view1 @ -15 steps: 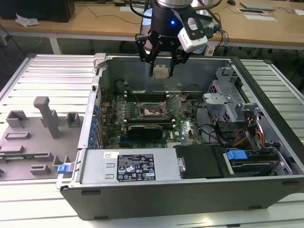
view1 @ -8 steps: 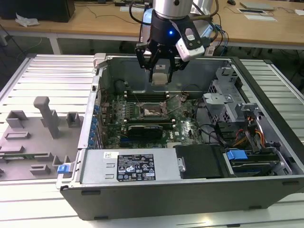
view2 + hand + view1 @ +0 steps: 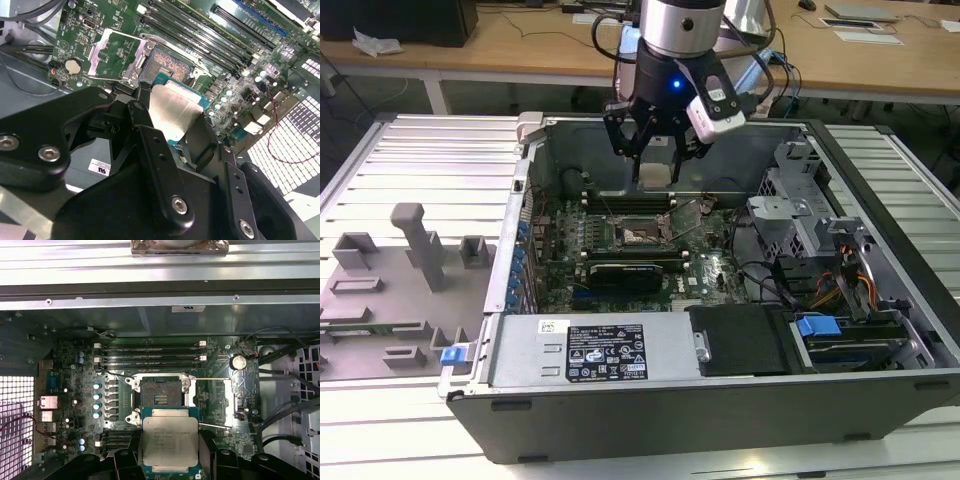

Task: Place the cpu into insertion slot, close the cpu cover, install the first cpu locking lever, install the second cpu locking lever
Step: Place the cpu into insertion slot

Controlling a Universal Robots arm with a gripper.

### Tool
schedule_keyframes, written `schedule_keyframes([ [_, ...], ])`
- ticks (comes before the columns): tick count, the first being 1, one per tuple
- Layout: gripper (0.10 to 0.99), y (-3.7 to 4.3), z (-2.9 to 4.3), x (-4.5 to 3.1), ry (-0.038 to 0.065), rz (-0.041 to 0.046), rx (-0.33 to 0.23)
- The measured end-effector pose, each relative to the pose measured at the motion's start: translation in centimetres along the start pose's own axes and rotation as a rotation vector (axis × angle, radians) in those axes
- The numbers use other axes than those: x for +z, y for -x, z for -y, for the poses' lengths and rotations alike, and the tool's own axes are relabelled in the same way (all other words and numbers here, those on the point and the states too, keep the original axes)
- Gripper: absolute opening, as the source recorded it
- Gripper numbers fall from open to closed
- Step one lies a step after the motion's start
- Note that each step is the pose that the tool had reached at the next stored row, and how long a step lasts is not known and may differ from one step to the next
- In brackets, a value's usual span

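Observation:
My gripper (image 3: 656, 160) hangs inside the open computer case, shut on the cpu (image 3: 658, 175). In both wrist views the chip's silver-grey top (image 3: 168, 442) (image 3: 172, 109) sits level between the black fingers (image 3: 125, 460). It hovers above the board, just off to one side of the insertion slot (image 3: 160, 396) (image 3: 163, 66) (image 3: 642, 233). The slot is bare, its pin field showing inside the black rim. The cpu cover (image 3: 220, 401) (image 3: 117, 54) is swung open and lies flat beside the slot. Two thin lever rods (image 3: 212, 379) stand released along it.
Long black memory slots (image 3: 150, 354) run beside the socket. A black graphics card (image 3: 632, 268) lies nearer the power supply (image 3: 610, 350). A drive cage and cables (image 3: 800, 225) are at the exterior view's right, and a grey fixture tray (image 3: 390, 285) is outside the case at its left.

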State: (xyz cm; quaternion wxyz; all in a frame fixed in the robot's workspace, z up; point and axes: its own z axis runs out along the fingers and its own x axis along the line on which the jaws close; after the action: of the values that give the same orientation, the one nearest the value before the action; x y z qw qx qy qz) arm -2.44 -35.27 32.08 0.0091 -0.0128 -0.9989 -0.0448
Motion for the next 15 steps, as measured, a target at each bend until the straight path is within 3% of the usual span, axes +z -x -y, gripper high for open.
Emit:
schedule_keyframes([
  [15,0.533,-0.04,0.23,2.54,0.0,0.0,0.0],
])
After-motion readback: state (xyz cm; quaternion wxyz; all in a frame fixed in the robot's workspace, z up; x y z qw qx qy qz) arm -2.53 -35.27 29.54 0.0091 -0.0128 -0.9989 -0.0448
